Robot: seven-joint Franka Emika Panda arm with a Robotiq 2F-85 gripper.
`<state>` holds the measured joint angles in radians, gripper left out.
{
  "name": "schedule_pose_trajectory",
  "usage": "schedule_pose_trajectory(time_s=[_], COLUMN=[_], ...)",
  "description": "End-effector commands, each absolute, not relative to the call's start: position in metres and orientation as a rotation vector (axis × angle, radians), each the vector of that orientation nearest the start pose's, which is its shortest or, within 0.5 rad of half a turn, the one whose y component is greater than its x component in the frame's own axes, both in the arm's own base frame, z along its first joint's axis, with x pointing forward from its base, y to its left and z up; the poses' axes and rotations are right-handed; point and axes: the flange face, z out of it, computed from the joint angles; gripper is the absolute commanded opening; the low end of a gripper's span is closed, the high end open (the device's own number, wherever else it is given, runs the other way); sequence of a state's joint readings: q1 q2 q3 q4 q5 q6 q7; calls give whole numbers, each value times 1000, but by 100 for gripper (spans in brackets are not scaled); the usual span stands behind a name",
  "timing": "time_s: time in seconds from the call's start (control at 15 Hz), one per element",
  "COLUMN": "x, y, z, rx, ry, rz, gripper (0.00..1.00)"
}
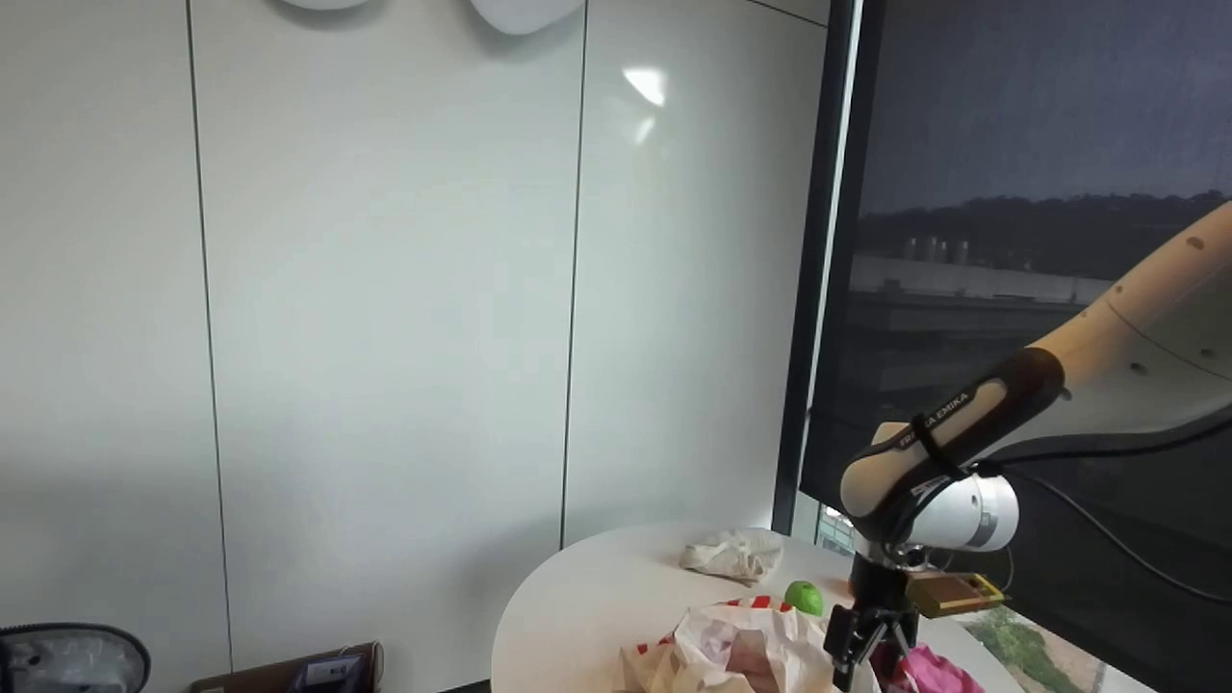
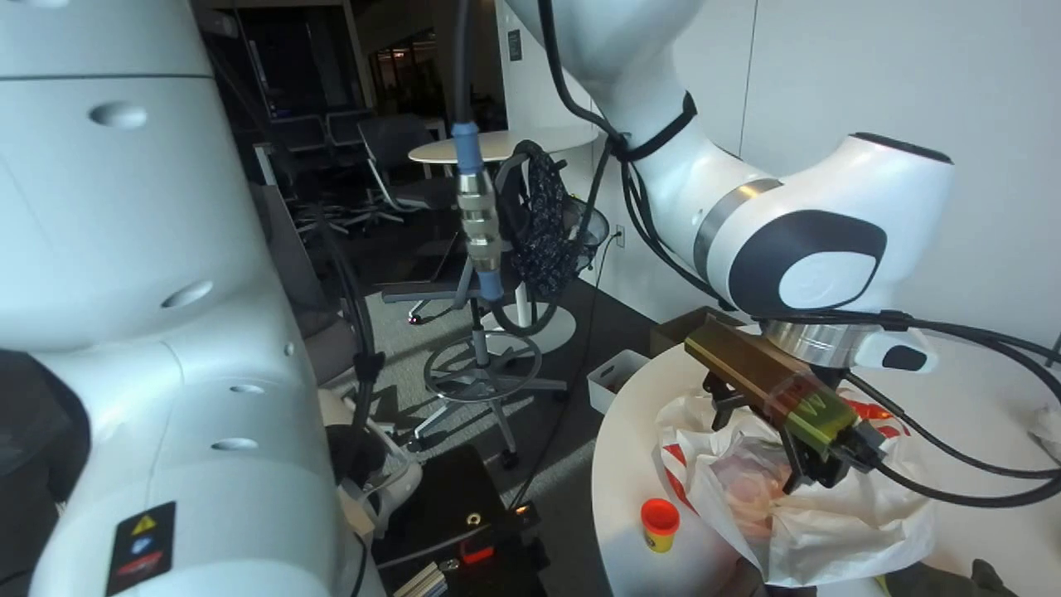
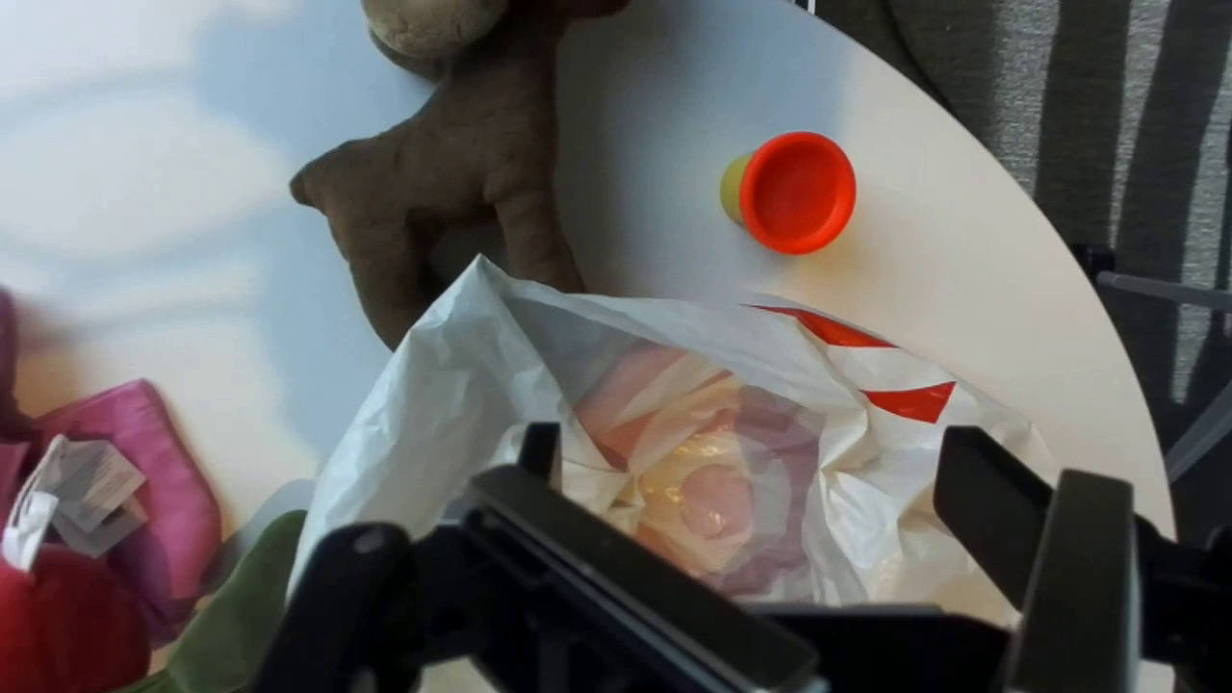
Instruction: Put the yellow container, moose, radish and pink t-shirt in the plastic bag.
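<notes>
The pincer (image 3: 770, 525) hangs over the wrinkled plastic bag (image 3: 448, 409), released, its jaws spread apart. On the round white table (image 3: 962, 231), the red-lidded yellow container (image 3: 791, 192) stands near the bag but apart from it. The brown moose (image 3: 462, 159) lies on its side, the bag's edge covering part of its legs. Farther along, toward the wrist view's lower left, lies the pink t-shirt (image 3: 173, 486), overlapped by the red radish (image 3: 72, 621); whether they touch, I can't tell. Inside the bag, pinkish and orange tints show, too unclear to name. In an exterior view, a green ball (image 1: 804, 598) sits beyond the bag, near a rumpled whitish bundle (image 1: 733, 555).
</notes>
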<state>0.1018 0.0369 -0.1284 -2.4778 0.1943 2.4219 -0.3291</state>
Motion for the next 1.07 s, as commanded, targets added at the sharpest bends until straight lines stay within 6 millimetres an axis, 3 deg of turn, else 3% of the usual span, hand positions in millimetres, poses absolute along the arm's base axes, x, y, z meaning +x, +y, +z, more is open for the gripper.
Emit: schedule_pose_trajectory(time_s=[0.0, 0.33, 0.6, 1.0], x=[479, 461, 443, 416], y=[-33, -49, -44, -46], z=[239, 200, 168, 96], rx=[-3083, -3150, -3180, -3206], ry=[-76, 155, 273, 464], rz=[206, 292, 365, 320], gripper=[100, 100, 100, 100])
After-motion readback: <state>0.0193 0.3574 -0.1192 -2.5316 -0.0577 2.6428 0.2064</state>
